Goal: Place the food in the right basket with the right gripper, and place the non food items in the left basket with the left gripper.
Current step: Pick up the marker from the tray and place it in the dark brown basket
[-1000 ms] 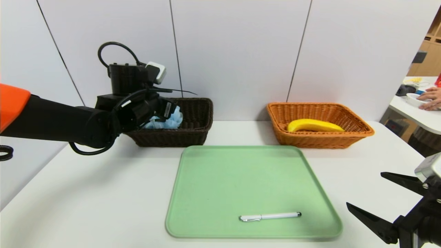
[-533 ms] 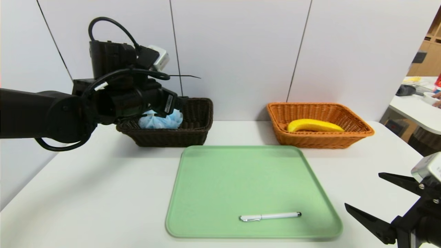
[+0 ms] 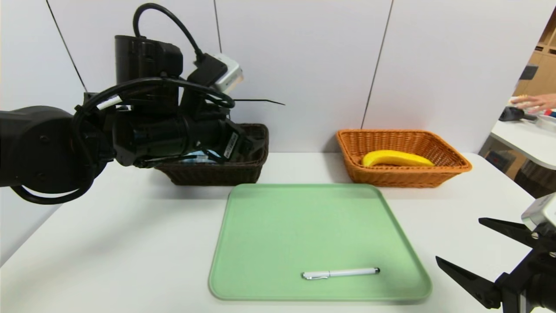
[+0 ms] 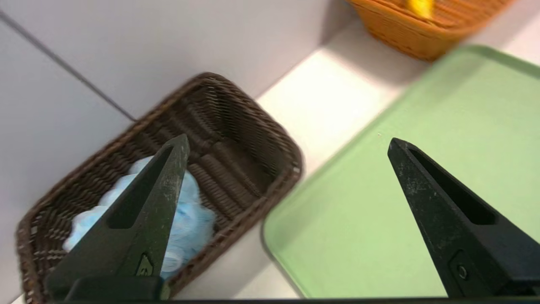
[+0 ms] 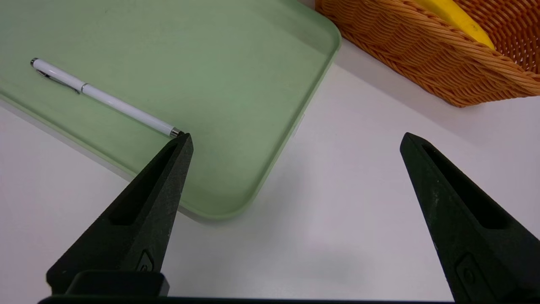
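Observation:
The light-blue bath pouf [image 4: 190,219] lies in the dark brown left basket [image 4: 236,139], free of any grip. My left gripper [image 4: 287,139] hangs open and empty above that basket's corner nearest the tray. In the head view the left arm [image 3: 165,134] covers most of the left basket [image 3: 217,174]. The yellow banana [image 3: 397,158] rests in the orange-tan right basket [image 3: 404,178]. On the green tray [image 3: 304,226], near its front edge, lies the white pen [image 3: 341,273]. My right gripper [image 3: 458,239] is open and empty above the table, to the right of the tray.
A white wall runs close behind both baskets. A second table with a person's hand [image 3: 532,102] stands at the far right. The left arm's cable loops high above its wrist. Bare white tabletop lies left of the tray and between tray and baskets.
The left arm has risen out of the dark basket and swung right toward the tray. Its jaws have widened and the pouf stays in the basket. The right arm has barely moved.

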`<control>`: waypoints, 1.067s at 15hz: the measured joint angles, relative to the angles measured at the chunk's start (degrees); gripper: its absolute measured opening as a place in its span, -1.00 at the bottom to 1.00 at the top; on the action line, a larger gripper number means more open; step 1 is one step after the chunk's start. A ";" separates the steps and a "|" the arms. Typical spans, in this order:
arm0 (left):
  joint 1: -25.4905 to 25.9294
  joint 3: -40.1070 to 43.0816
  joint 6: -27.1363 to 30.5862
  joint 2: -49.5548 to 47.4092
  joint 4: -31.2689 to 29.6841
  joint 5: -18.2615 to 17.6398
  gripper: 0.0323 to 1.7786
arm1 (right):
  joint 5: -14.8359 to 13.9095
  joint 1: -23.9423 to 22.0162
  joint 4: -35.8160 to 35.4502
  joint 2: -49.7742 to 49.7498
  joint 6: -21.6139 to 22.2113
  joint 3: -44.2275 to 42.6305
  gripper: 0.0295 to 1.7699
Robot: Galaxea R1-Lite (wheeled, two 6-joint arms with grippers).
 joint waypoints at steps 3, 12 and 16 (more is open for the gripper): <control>-3.04 -1.55 1.99 -0.68 7.25 -2.21 0.88 | -0.04 0.00 0.04 -0.55 0.20 0.06 0.91; -9.89 -5.77 8.33 -0.07 25.44 -4.44 0.90 | 0.00 0.00 0.09 -1.76 0.39 0.88 0.91; -11.11 -6.40 12.29 1.17 29.18 -4.60 0.90 | 0.07 0.00 0.04 -1.79 0.45 0.89 0.91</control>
